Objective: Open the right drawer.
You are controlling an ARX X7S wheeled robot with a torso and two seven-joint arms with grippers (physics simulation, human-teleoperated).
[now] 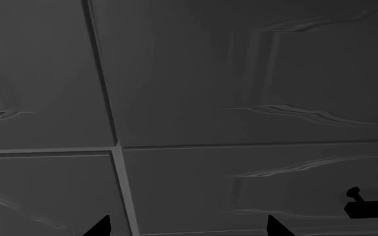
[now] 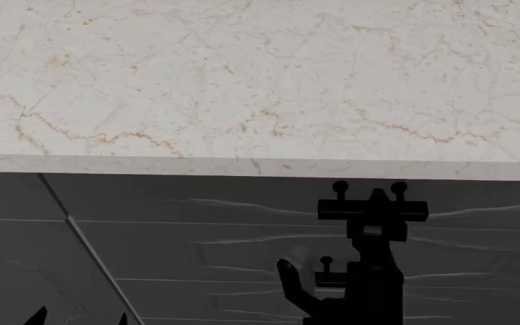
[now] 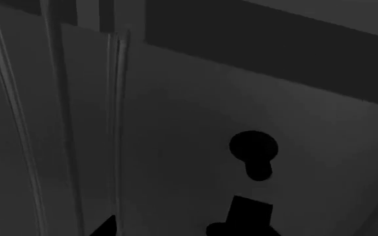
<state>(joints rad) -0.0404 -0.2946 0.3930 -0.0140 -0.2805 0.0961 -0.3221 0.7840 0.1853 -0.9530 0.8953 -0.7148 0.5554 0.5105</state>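
I am viewing the right drawer (image 2: 242, 193) directly under the marble bench (image 2: 242, 81) edge, its black bar handle (image 2: 373, 210) sitting at roughly five o'clock in the head view. The right claw (image 2: 379, 203) is standing right at that handle, reaching up from six o'clock; I cannot tell whether its fingers are closed on the bar. The left claw (image 1: 185, 227) is showing two dark fingertips spread apart, holding nothing, facing cabinet fronts. I am counting two ball-topped posts on the upper handle and a second, lower handle (image 2: 328, 271) beneath it. The bench is pale, veined stone; the fronts are dark grey, matte, carved with thin wavy lines. In the right wrist view one round post (image 3: 253, 150) is showing black against grey.
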